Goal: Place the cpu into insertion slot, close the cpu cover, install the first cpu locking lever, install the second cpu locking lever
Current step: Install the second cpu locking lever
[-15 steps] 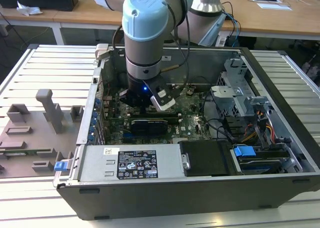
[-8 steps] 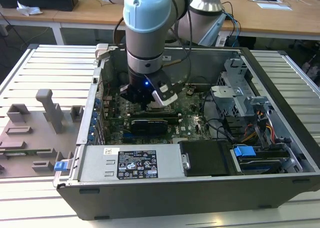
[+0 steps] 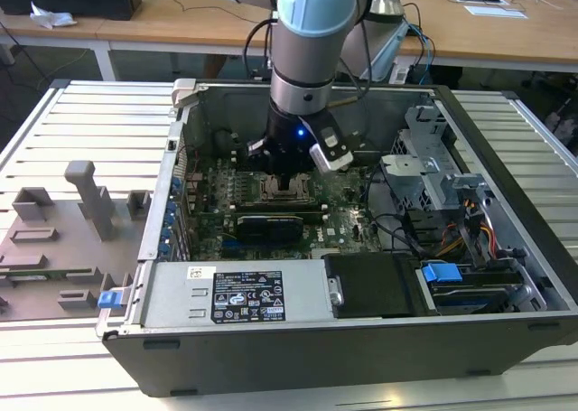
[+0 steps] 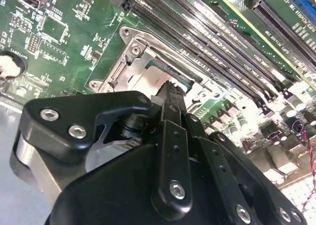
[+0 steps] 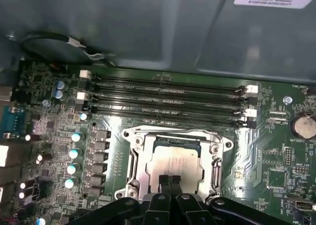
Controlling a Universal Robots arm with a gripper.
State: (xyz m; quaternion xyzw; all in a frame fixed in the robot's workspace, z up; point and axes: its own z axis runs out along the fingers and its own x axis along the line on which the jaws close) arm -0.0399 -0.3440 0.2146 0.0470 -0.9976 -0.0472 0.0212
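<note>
Working from the exterior view's left, a grey fixture tray (image 3: 63, 248) lies on the slatted worktop (image 3: 54, 131), right beside the open computer case (image 3: 361, 339). Inside the case the arm drops straight down, wrist vertical, and the hand (image 3: 287, 183) sits right over the insertion slot (image 3: 275, 190) on the green motherboard (image 3: 348, 203).

In the first wrist view the cpu (image 5: 174, 163) lies flat in the insertion slot (image 5: 174, 160), pale metal top up, with the silver cpu cover (image 5: 138, 158) framing it down on the slot. The memory slots (image 5: 168, 99) run just beyond the slot.

The hand (image 5: 170, 181) has its two fingertips (image 5: 164, 183) pressed together, clamped on nothing, and they are at the cpu's near edge, pointing down onto it. I judge the chip seated directly beneath the tips, no sideways offset to speak of.
</note>
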